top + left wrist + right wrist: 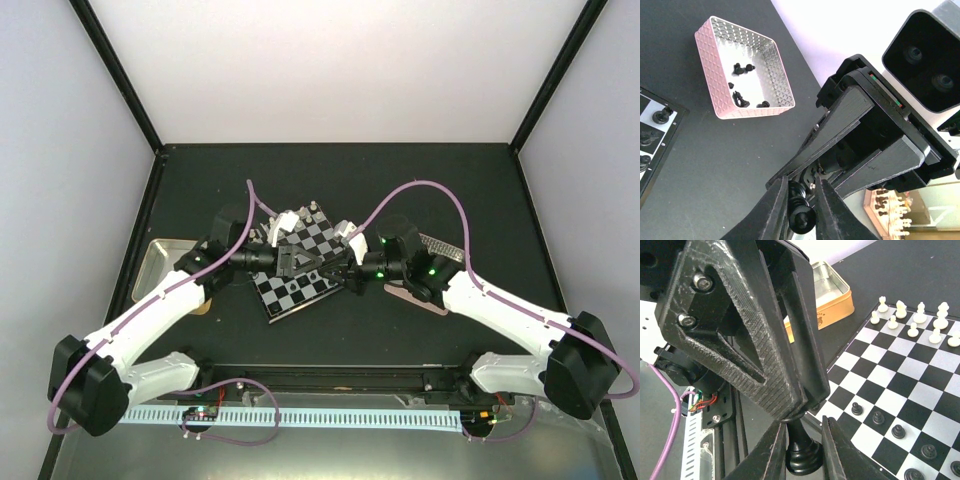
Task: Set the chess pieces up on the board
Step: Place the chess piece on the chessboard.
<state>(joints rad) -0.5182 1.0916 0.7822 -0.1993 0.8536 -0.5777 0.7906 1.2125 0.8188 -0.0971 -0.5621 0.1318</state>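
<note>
Table [430,180] rings the board's [900,390] edges; left hand [801,200], right hand [804,437] pinch one piece [802,460].

1. Glossy black chess piece [802,454]: we see base only in right wrist view; top hidden behind left gripper [796,412].
2. Black-and-silver checkered board [285,295]: from above, middle covered by left gripper; we cannot type what stands on it, too small. Left wrist view: cut by left edge.
3. Pink-rimmed metal tray [425,300]: from above, mostly under right arm [500,305]. Small black figurines [740,97] inside: kinds unreadable.
</note>
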